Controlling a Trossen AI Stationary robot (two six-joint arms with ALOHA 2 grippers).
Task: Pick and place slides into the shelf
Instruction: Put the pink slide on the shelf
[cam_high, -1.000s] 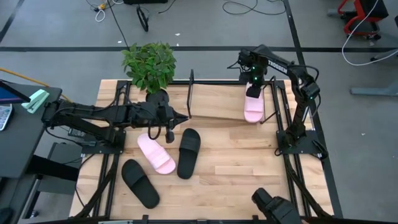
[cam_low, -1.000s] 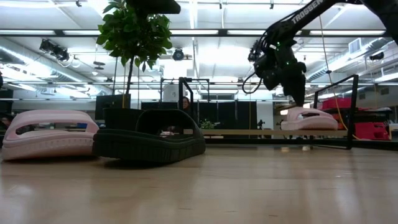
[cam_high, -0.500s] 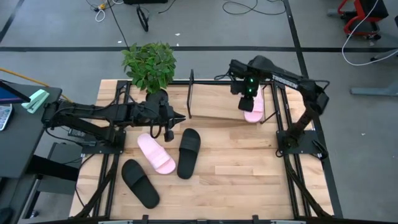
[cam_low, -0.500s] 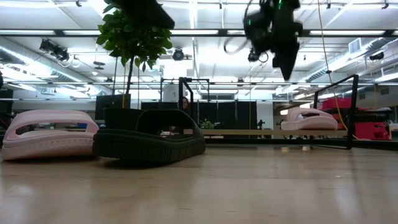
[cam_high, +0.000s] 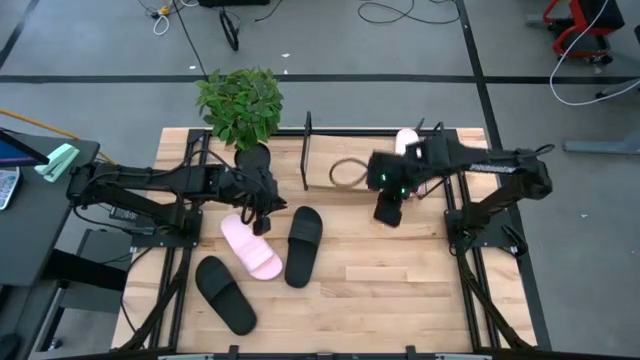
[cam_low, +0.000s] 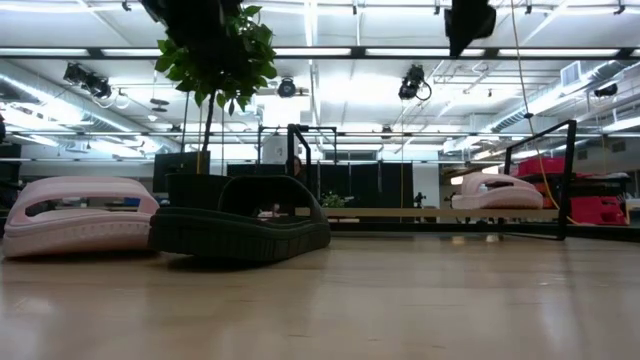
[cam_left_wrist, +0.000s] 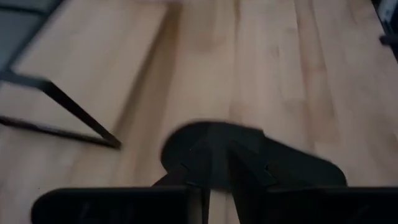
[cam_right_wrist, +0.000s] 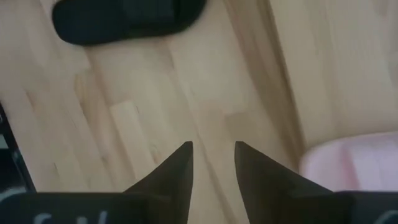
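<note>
One pink slide sits on the shelf. The right gripper is empty, jaws parted. The left gripper hovers nearly closed, empty, and should open and descend squarely over the pink slide on the table.

Right end effector fingers parted, empty; left end effector pointing down.

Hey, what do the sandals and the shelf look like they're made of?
Black slide: probably moulded foam or rubber, matte, with a ribbed sole edge. Pink slide: likely the same soft foam, thick and dull, with rounded edges. Shelf: its base looks like pale wood, much like the tabletop; its end frames are thin black bars, probably painted metal.
</note>
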